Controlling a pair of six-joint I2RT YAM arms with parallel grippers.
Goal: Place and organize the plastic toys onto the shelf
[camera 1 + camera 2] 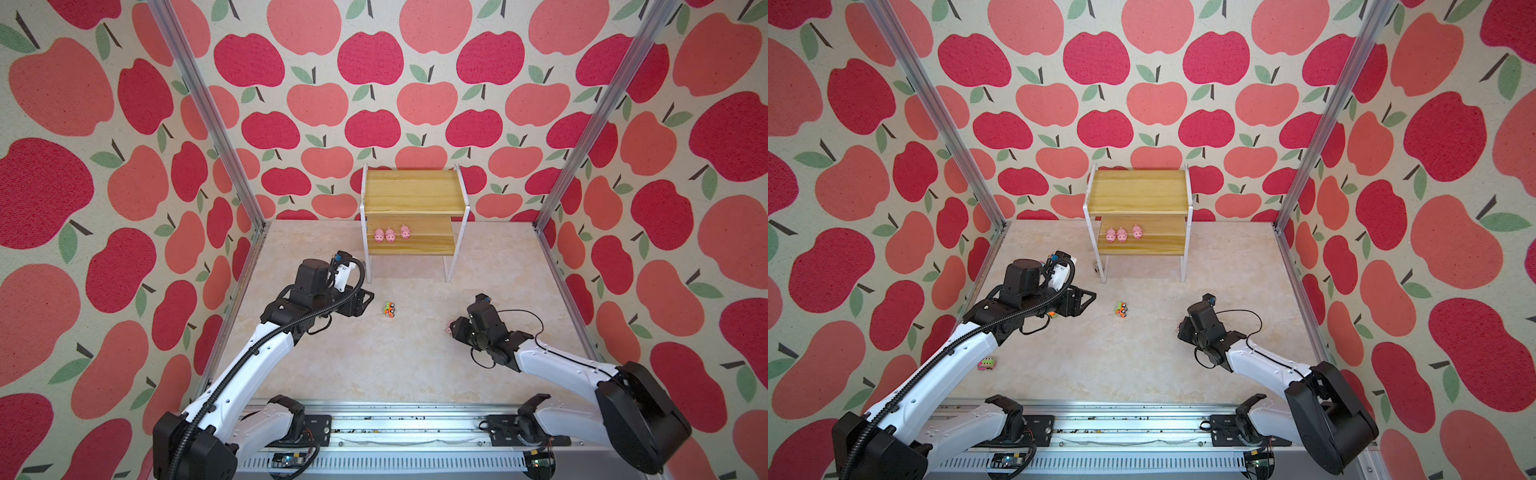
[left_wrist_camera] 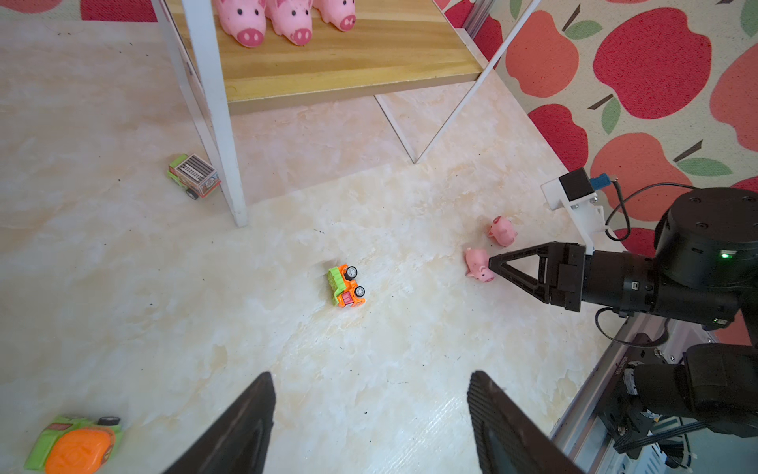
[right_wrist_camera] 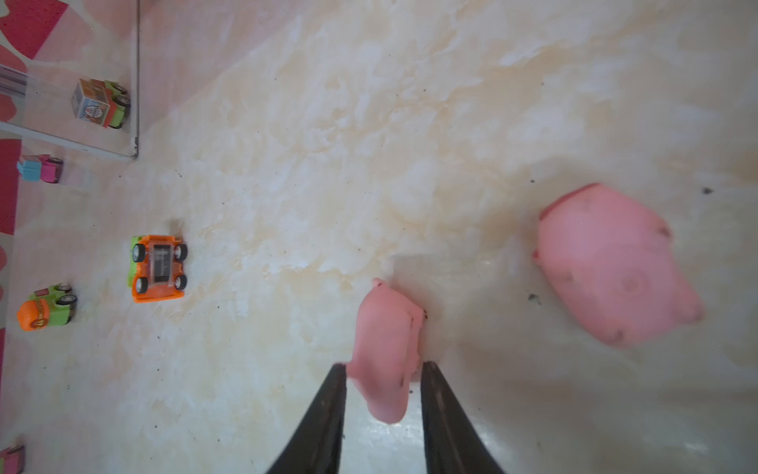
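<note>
The shelf (image 1: 413, 191) (image 1: 1138, 191) stands at the back wall, and three pink pigs (image 1: 390, 235) (image 2: 287, 20) sit in a row on its lower board. My right gripper (image 3: 383, 365) (image 2: 490, 262) is low over the floor, open, with a fourth pig (image 3: 385, 336) (image 2: 478, 264) lying between its fingertips. Another pig (image 3: 615, 266) (image 2: 502, 230) lies close beside it. An orange and green truck (image 1: 390, 310) (image 2: 346, 286) lies tipped over mid-floor. My left gripper (image 2: 371, 377) (image 1: 1088, 297) hovers open and empty, left of that truck.
A green truck with an orange drum (image 2: 74, 445) (image 3: 45, 307) lies under my left arm. A box truck (image 2: 192, 174) (image 3: 100, 102) sits by the shelf's left front leg (image 2: 221, 123). A pink truck (image 1: 987, 363) lies near the left wall.
</note>
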